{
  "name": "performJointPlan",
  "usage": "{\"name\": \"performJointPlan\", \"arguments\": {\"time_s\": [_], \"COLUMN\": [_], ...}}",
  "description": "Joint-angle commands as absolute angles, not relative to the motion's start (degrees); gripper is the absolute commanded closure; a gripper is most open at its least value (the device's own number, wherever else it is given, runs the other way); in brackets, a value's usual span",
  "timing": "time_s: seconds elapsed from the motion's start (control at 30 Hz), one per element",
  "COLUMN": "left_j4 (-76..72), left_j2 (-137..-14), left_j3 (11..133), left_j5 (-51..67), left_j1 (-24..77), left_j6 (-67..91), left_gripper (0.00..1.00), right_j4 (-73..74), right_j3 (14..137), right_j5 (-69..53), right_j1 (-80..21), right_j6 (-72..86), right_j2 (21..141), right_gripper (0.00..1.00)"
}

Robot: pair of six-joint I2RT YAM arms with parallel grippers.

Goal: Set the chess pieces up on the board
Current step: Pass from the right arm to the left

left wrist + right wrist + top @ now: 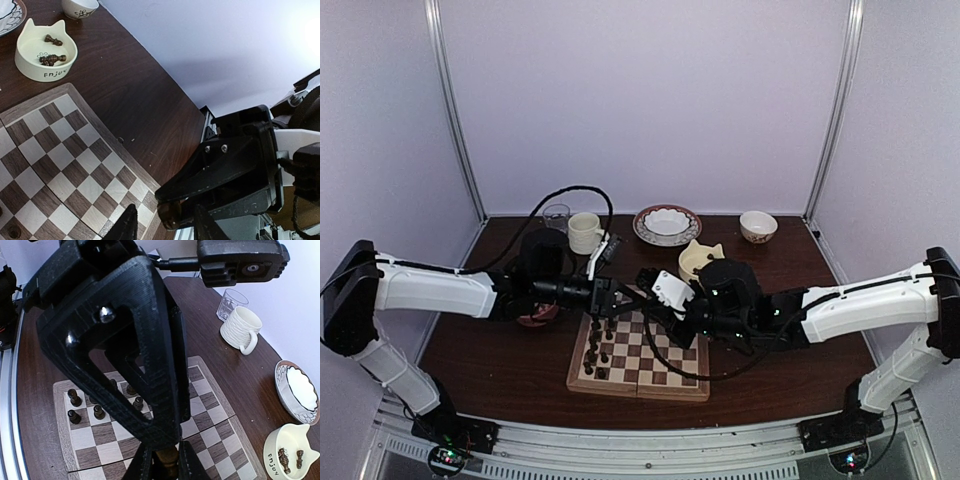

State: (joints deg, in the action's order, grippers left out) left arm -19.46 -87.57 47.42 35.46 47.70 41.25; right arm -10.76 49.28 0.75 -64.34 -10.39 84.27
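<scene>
Right gripper (pixel 165 465): clenched on a dark brown chess piece. Its fingers pinch the held piece (pixel 166 456) above the board.
Left gripper (pixel 166 222): jaws apart, one finger on either side of that same piece. I see a sliver of gap on both sides, so it grips nothing.
Board (pixel 660 365): open flat in front of both arms, with the standing pieces (pixel 75 397) clustered on the left arm's side.
Cat-shaped bowl (pixel 25 65): just beyond the board's far edge on the right arm's side. Spare pieces (pixel 52 59) lie in it, not yet set out.
Step, as I read it: a hand-over from right to left, though I can't be sure.
Risk, tug: if I shut the left while the right is pinching, the two grips fight and the tiny piece can twist or pop out.
Risk, drop: if the right lets go before the left has a square hold, the piece falls and rolls across the squares.
Risk, clash: the two finger housings are very close together, so a small misjudged move knocks them into each other.
Risk, toppling: the left arm hangs over the standing pieces, and a low swing would bowl them over.
Risk, sight: the left gripper fills my right wrist view, so I have to judge alignment mostly from the left wrist.
</scene>
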Motion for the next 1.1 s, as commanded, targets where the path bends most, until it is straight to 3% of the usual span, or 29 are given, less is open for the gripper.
{"name": "performJointPlan", "arguments": {"time_s": [0.0, 0.43, 0.63, 0.73, 0.83, 1.07], "left_j4": [-20.50, -18.50, -17.44, -17.26, -17.18, -14.92], "left_j2": [-88.64, -90.35, -90.85, -90.96, -90.95, -89.87], "left_j3": [49.86, 51.33, 52.01, 52.20, 52.29, 52.21], "left_j5": [36.78, 37.09, 37.18, 37.25, 37.35, 35.10], "left_j1": [48.16, 48.43, 48.51, 48.53, 48.57, 48.47], "left_j6": [41.01, 41.09, 40.94, 40.79, 40.62, 38.66], "left_gripper": [0.63, 0.84, 0.85, 0.92, 1.00, 1.00], "right_j4": [-11.04, -10.55, -10.79, -10.80, -10.93, -11.65], "right_j3": [50.93, 51.50, 51.42, 51.49, 51.33, 50.86], "right_j5": [3.58, 4.63, 5.75, 5.46, 5.33, 4.81], "right_j1": [-64.84, -65.10, -65.06, -65.16, -65.20, -65.18], "right_j6": [-11.00, -11.33, -10.97, -11.01, -10.86, -10.36], "right_j2": [85.02, 85.69, 85.69, 85.78, 85.83, 85.24], "right_gripper": [0.85, 0.85, 0.85, 0.84, 0.80, 0.64]}}
